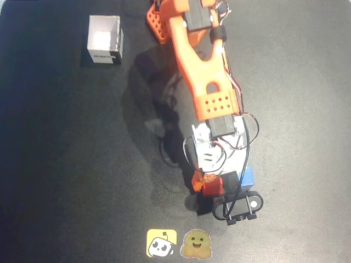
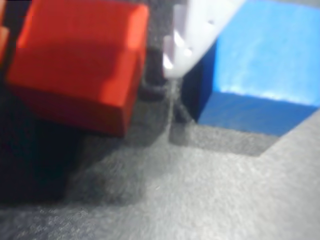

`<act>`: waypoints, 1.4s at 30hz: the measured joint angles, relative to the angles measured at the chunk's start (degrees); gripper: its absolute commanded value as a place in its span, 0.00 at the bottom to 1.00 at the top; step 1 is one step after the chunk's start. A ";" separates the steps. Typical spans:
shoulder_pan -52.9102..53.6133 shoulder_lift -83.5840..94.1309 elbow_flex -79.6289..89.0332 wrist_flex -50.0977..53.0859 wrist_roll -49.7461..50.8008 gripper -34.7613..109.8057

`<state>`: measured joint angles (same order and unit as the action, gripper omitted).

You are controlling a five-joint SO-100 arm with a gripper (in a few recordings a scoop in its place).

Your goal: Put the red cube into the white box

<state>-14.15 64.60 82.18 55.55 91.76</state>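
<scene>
Reaching down over the dark matte desk (image 1: 66,164), the orange arm sets its pincer (image 1: 211,183) at the small solid red cube (image 1: 213,188), which sits low in the overhead view, just above two cartoon stickers (image 1: 178,244). A small solid blue cube (image 1: 247,177) lies just to the right, near the red one. In the wrist view the red cube (image 2: 80,60) fills the upper left, the blue cube (image 2: 265,60) the upper right, and a pale white finger (image 2: 192,35) comes down between them; whether the pincer is spread or pinching the cube I cannot tell. The small square white box (image 1: 104,38) with a dark label stands well apart at the upper left, open and upright.
</scene>
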 measured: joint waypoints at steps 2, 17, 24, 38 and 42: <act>0.00 -0.35 -0.09 0.00 0.00 0.41; 0.88 -0.44 -0.18 1.14 1.05 0.24; 0.97 -0.53 -8.88 12.39 1.05 0.24; 9.58 5.98 -17.31 26.81 -9.93 0.24; 13.36 10.81 -15.12 27.42 -14.59 0.24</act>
<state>-0.79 75.41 67.06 82.97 77.17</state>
